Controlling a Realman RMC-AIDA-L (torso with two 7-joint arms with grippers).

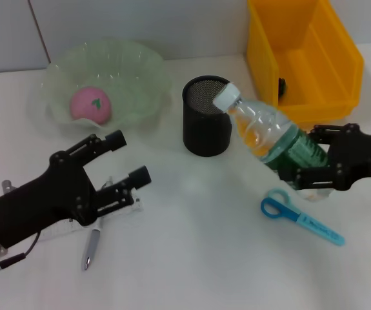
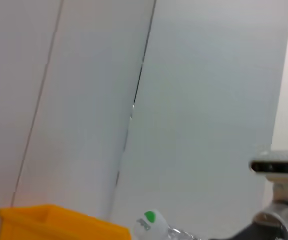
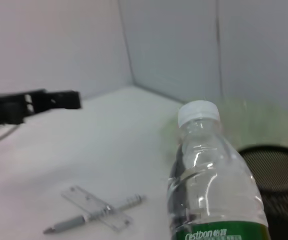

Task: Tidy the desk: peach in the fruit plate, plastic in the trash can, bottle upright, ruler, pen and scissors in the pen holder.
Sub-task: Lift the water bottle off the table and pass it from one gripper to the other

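My right gripper (image 1: 313,157) is shut on a clear bottle (image 1: 262,129) with a white cap and green label. It holds the bottle tilted above the table, cap near the rim of the black mesh pen holder (image 1: 206,123). The bottle shows in the right wrist view (image 3: 209,175). My left gripper (image 1: 128,157) is open and empty above a clear ruler (image 1: 122,208) and a grey pen (image 1: 91,248), which lie crossed (image 3: 96,207). Blue scissors (image 1: 301,219) lie on the table below the bottle. A pink peach (image 1: 90,104) sits in the green fruit plate (image 1: 143,71).
A yellow bin (image 1: 330,58) stands at the back right with a small dark thing (image 1: 282,87) inside. A pale wall runs along the back of the white table. The bin's rim (image 2: 58,220) and the bottle cap (image 2: 151,225) show in the left wrist view.
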